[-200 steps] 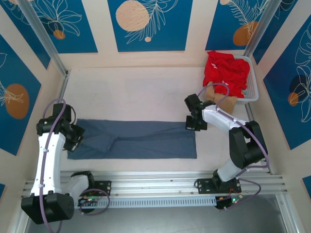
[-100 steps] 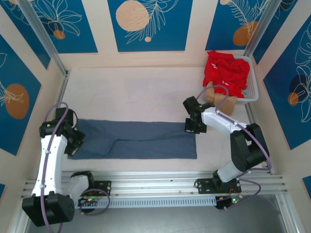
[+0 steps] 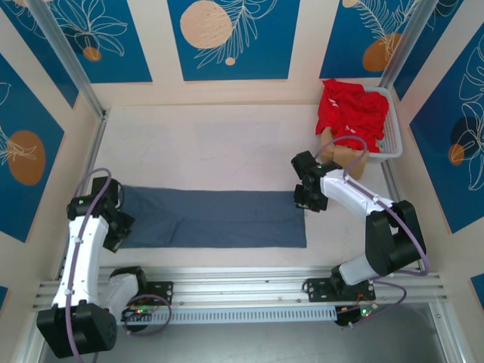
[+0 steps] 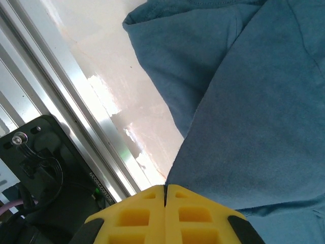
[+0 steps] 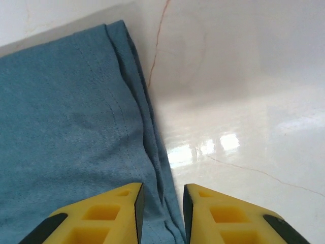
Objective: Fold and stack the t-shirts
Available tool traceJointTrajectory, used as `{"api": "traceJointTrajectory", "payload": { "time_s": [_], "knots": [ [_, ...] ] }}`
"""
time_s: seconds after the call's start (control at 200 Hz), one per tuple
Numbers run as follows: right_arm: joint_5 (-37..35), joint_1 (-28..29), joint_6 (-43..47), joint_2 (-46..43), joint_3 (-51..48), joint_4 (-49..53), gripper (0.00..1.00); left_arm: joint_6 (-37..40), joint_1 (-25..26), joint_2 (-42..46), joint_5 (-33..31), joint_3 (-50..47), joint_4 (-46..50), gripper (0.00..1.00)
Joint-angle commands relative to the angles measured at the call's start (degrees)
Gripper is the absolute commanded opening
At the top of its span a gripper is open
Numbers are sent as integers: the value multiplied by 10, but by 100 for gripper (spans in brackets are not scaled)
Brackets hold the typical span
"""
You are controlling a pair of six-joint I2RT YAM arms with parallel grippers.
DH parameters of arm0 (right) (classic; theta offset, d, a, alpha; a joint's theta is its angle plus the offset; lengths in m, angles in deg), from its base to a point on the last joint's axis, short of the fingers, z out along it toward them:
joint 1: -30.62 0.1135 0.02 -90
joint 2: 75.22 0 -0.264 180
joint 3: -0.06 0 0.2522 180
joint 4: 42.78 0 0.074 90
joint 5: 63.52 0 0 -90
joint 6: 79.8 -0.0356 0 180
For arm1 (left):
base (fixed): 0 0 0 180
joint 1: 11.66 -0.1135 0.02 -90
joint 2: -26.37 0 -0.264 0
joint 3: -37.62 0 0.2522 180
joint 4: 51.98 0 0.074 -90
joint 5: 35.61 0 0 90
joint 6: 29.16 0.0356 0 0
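Top external: a pale, glossy table, walled by cream panels with blue leaf-print insets. Aluminium rail along the bottom edge. Slate blue-grey t-shirt lies flat as a long strip, lower centre. Red t-shirts heaped in white basket, upper right. Left gripper at the strip's left end, fingers pressed together at a cloth edge; cannot tell if cloth is pinched. Right gripper at the strip's upper right corner, narrowly parted, straddling the hem.
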Motion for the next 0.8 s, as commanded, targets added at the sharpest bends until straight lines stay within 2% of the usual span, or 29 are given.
{"api": "traceJointTrajectory", "payload": {
  "time_s": [0.0,0.14,0.25,0.795],
  "knots": [
    [36,-10,-28,5,25,7,28,-4,-7,-3,-9,-7,-7,0],
    [56,-19,-40,33,46,8,27,0,-7,-5,-14,-9,-9,0],
    [67,-18,-48,45,50,7,21,1,-7,-3,-12,-19,-10,0],
    [71,-16,-35,89,76,-15,18,-41,-7,35,16,-11,40,0]
  ]
}}
